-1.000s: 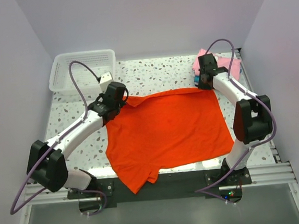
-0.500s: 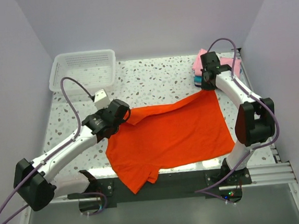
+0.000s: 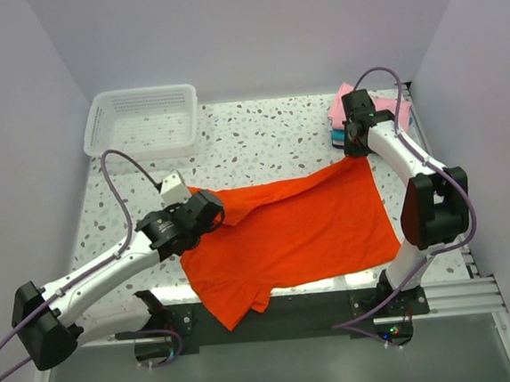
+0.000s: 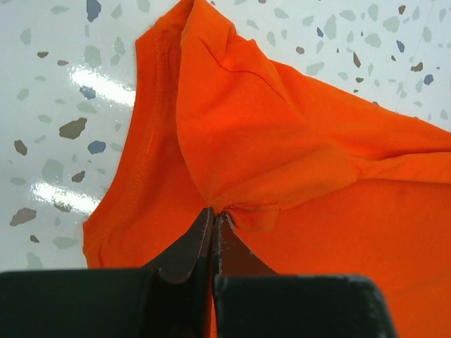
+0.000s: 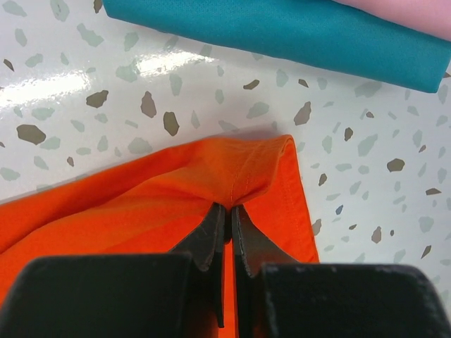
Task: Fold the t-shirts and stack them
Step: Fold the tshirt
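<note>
Left tool is pinching the far left corner of the orange-red t-shirt, its jaws pressed together on bunched cloth. Right tool is gripping the far right corner the same way. Between them, the far edge is running slantwise across the surface, with its left end nearer the bases. The shirt's body is lying flat, stretching from both tools toward the bases.

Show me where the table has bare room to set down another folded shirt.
The widest bare patch of speckled table lies at the far side, between the white plastic mesh basket and the folded light pink t-shirt and teal t-shirt, beyond the bright orange-red t-shirt. The right edge is crowded by the right arm; the left arm crosses the near left.
</note>
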{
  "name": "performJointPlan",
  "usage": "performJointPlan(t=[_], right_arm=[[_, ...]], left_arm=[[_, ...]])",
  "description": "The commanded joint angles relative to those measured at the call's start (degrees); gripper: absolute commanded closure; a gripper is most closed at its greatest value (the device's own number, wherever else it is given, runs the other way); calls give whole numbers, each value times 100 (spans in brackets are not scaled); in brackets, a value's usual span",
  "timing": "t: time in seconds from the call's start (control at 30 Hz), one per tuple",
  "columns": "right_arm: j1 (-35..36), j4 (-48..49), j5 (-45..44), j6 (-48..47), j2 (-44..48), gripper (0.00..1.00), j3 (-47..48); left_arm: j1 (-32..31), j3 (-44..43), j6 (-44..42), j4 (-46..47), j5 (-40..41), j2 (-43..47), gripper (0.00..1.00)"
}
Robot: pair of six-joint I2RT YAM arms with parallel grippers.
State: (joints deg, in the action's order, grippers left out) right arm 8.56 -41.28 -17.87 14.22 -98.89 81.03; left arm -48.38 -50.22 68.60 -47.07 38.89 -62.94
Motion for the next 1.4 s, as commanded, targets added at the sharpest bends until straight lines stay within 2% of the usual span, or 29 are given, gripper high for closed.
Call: performJointPlan(t=[0.0, 0.33, 0.53, 0.77, 0.9, 0.97, 1.0, 1.03, 1.07, 1.1, 1.13, 1.17, 1.2, 1.23, 1.33, 1.37], right_arm=[[-30, -65, -24, -121, 309, 100, 132], [-56, -74, -120, -288, 169, 100, 229], [-73, -65, -59, -358, 116, 100, 211], [-91, -152, -296, -402, 54, 100, 70], [-109, -398, -672, -288, -42, 95, 53], [-117, -486, -858, -201, -34, 91, -26], [-135, -487, -937, -174, -16, 83, -61], [-161, -504, -955, -139, -7, 76, -105], [-170, -513, -955, -130, -7, 66, -123], [-188, -556, -990, -112, -7, 42, -123], [-188, -661, -1017, -51, 10, 30, -97], [-188, -688, -1017, -33, 36, 22, -105], [-179, -715, -1017, -16, 89, 1, -123], [-188, -715, -947, 19, 211, 1, -166], [-188, -628, -605, 11, 484, 1, -289], [-188, -497, -177, -24, 685, 1, -351]], left_arm=[[-154, 126, 373, -162, -13, 159, 100], [-584, 143, 637, -417, -251, 484, 100], [-716, 223, 839, -539, -400, 265, 100], [-954, 811, 1015, -215, -857, 335, 100], [-1007, 864, 1146, -460, -875, 291, 98], [-1015, 856, 1165, -680, -840, 299, 85], [-1015, 864, 1139, -733, -857, 308, 78], [-1024, 873, 1112, -786, -875, 326, 62], [-1033, 864, 1051, -804, -866, 352, 58], [-1024, 873, 946, -813, -901, 370, 52], [-1033, 864, 884, -821, -910, 422, 34], [-1033, 856, 831, -839, -910, 449, 24], [-1033, 838, 822, -883, -840, 484, 13], [-1033, 777, 822, -944, -779, 536, 0], [-1016, 549, 691, -858, -436, 563, 0], [-1015, 487, 664, -804, -314, 537, 0]])
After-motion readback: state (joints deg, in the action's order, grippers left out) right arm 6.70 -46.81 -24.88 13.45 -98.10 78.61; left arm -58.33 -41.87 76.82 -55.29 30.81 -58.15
